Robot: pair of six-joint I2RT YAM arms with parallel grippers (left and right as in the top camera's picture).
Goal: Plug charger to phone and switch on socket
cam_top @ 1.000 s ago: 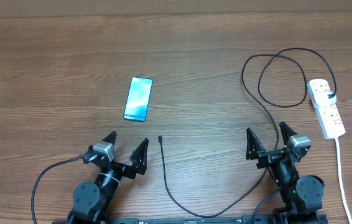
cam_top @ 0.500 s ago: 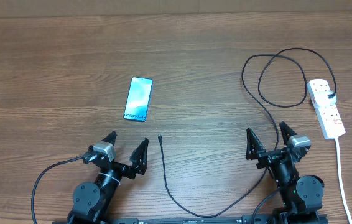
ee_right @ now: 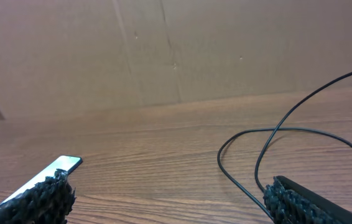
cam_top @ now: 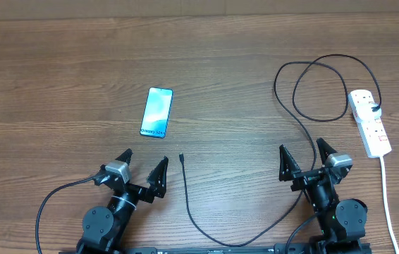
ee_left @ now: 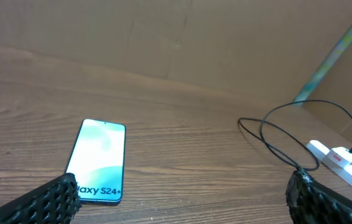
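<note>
Raised above the near tabletop [cam_top: 58, 77] edge, left pincer [cam_top: 145, 158] and right pincer [cam_top: 302, 147] gape empty; phone [cam_top: 157, 112] lies lengthwise away from them, lettered end nearest.

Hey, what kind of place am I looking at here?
Probably a robot test bench, not a home: the left claw and right claw sit at a wood-grain table, a plain brown board stands behind it, and just a phone, charger and power strip are laid out.
</note>
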